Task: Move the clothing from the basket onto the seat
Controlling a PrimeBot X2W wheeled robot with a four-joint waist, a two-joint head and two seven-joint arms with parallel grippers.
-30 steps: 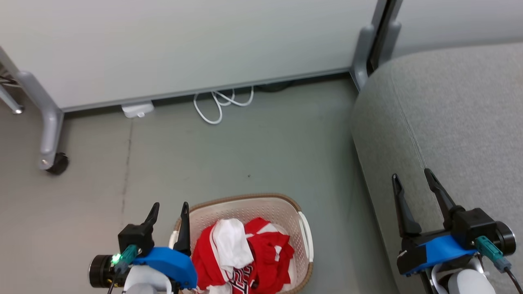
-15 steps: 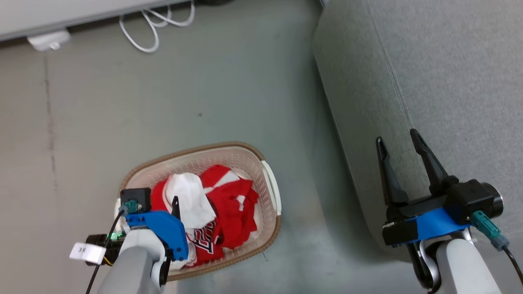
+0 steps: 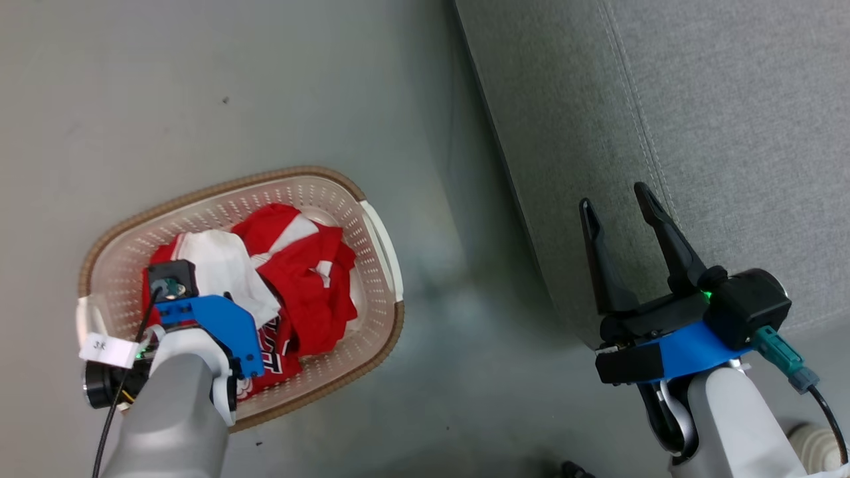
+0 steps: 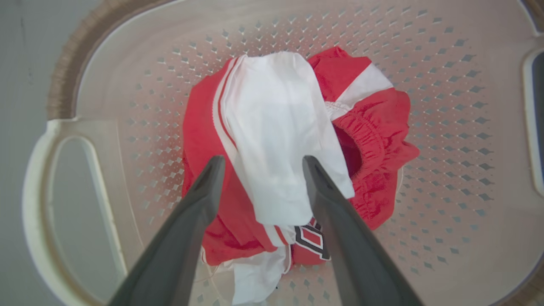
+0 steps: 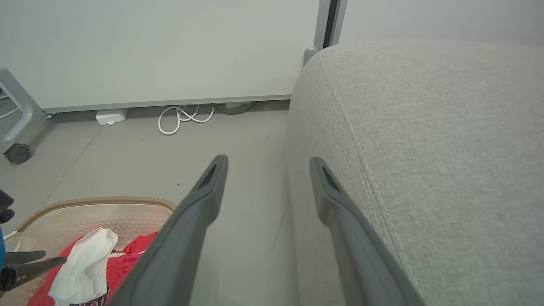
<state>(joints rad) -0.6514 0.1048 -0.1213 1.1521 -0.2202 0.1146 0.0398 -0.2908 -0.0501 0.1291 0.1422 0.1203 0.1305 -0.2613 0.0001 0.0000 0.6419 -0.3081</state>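
Bare grey floor (image 3: 451, 299) separates the cream perforated plastic basket (image 3: 292, 194) from the large grey fabric seat (image 3: 730, 133); only the basket's walls hem in the soft red-and-white clothing (image 3: 312, 282).

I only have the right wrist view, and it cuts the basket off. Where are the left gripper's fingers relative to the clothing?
Observer: The open left gripper points down into the basket, its fingers either side of the white fabric part.
Operator: Gripping anything?
Observer: No, nothing is pinched between them; contact I cannot tell.
Operator: Any clothing hanging outside?
Observer: No, in the head view it all lies inside.
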